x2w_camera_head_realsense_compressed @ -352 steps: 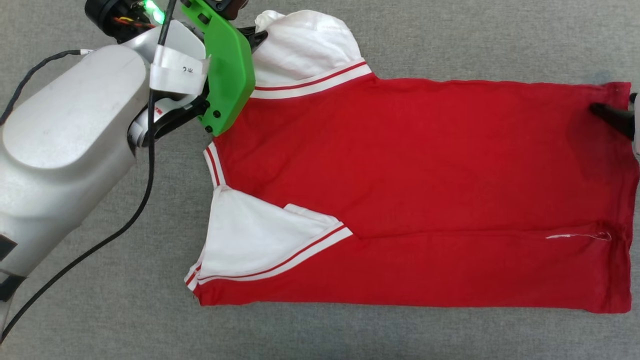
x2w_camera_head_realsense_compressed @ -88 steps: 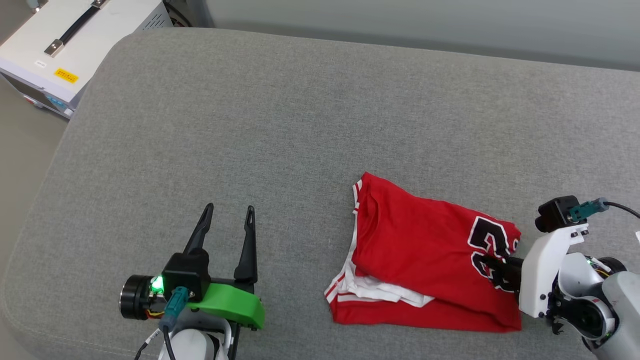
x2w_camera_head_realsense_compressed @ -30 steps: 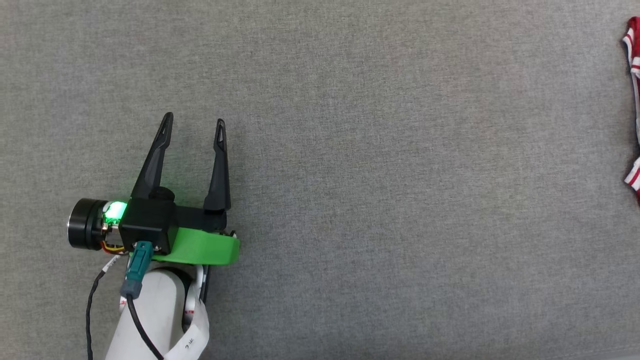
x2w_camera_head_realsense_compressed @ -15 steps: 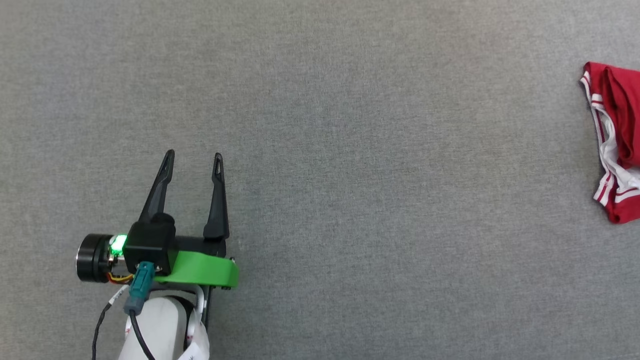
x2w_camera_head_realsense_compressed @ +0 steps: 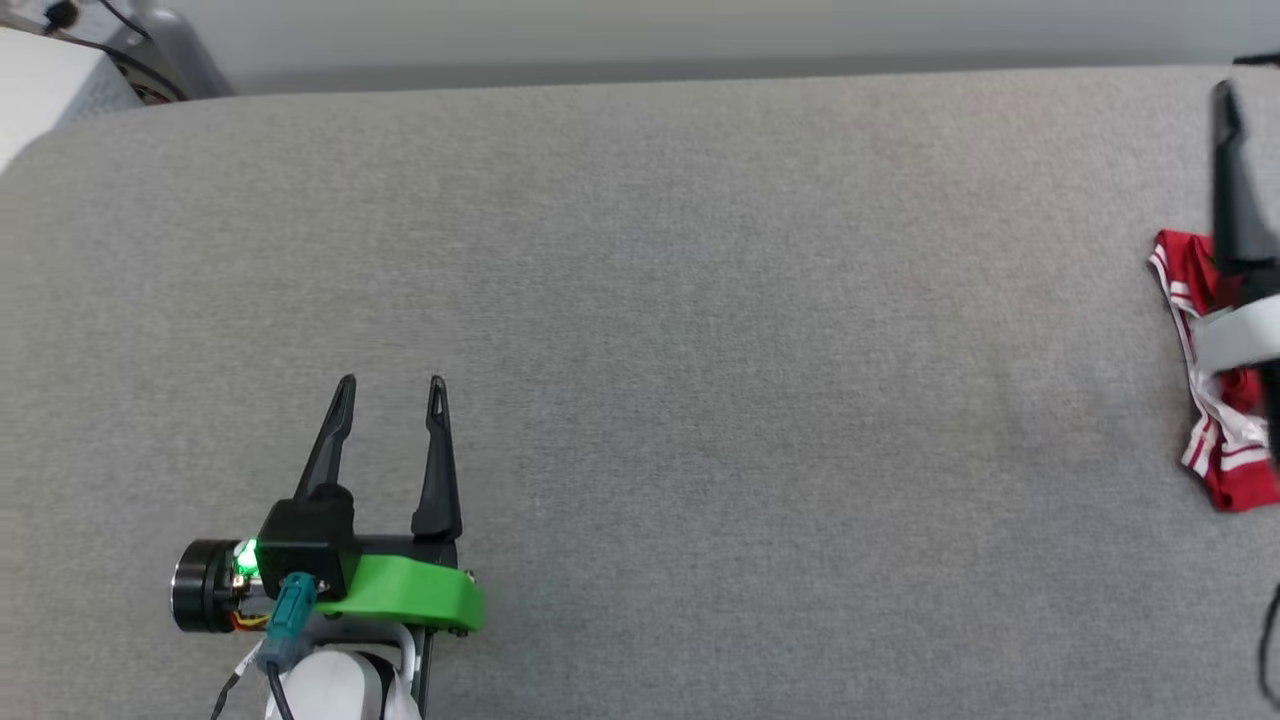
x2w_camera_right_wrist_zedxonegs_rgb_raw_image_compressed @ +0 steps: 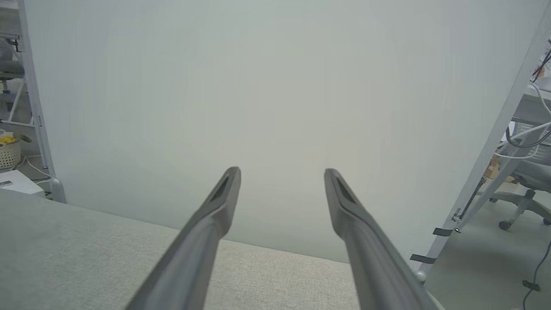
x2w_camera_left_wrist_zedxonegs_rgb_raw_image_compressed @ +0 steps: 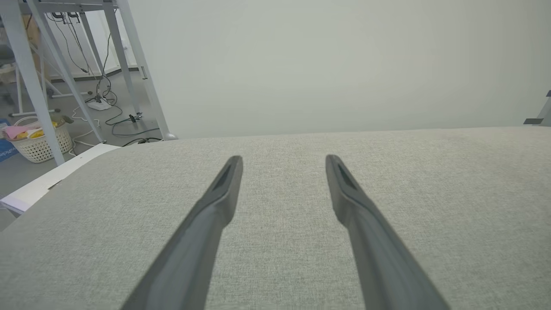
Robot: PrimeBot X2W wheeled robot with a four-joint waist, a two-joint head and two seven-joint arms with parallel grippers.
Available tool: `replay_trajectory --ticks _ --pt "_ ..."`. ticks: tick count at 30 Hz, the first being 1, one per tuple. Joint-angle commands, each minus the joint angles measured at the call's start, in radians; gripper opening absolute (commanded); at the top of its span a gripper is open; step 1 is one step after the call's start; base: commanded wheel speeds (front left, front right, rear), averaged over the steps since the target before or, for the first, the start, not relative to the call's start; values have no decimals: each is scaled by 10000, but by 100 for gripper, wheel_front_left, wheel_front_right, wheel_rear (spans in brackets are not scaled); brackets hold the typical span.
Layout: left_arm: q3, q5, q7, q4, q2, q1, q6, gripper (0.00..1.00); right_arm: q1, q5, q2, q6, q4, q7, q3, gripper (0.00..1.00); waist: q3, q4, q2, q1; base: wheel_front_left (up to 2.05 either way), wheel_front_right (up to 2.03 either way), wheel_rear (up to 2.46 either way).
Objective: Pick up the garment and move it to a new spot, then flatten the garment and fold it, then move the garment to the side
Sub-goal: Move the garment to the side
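The garment (x2w_camera_head_realsense_compressed: 1235, 485) lies as a folded red bundle with red-and-white striped trim at the right edge of the head view, cut off by the frame. One blurred dark finger (x2w_camera_head_realsense_compressed: 1228, 190) and a pale part of my right arm cross in front of it. In the right wrist view my right gripper (x2w_camera_right_wrist_zedxonegs_rgb_raw_image_compressed: 282, 172) is open, holds nothing, and points past the cushion's edge at a pale wall. My left gripper (x2w_camera_head_realsense_compressed: 391, 385) stands open and empty at the lower left, far from the garment. The left gripper (x2w_camera_left_wrist_zedxonegs_rgb_raw_image_compressed: 284, 159) hovers low over bare grey fabric.
A wide grey fabric cushion (x2w_camera_head_realsense_compressed: 700, 300) carries everything; its far edge runs along the top. A white box (x2w_camera_head_realsense_compressed: 45, 85) stands beyond the top left corner. Metal frame legs and a basket (x2w_camera_left_wrist_zedxonegs_rgb_raw_image_compressed: 38, 142) are on the floor to the left, an office chair (x2w_camera_right_wrist_zedxonegs_rgb_raw_image_compressed: 525, 189) to the right.
The camera has tilted up, so the cushion's far edge and the wall now show. My right arm's finger has come in over the garment at the right edge. The left gripper stays open.
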Motion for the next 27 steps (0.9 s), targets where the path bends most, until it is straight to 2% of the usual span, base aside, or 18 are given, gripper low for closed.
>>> replay_trajectory --ticks 1,9,15,20,27 --pt "44 -44 -57 33 -58 160 57 100 371 -169 280 -7 -246 -102 125 100 -471 419 0 0 0 0 0" --pt "163 -125 -57 383 -116 456 23 100 1994 -217 1649 -7 -935 -198 827 100 -1005 551 0 0 0 0 0" --pt "225 -153 -57 636 -151 712 -18 100 3357 -326 2465 -7 -812 -200 672 100 -1494 545 0 0 0 0 0" --pt "252 -182 -57 729 -172 1011 -105 100 4345 -359 2835 -7 -884 -201 382 100 -1844 520 0 0 0 0 0" --pt "266 -273 -57 743 -214 1553 -217 100 5402 -408 2822 -7 -1323 -202 159 100 -2319 479 0 0 0 0 0"
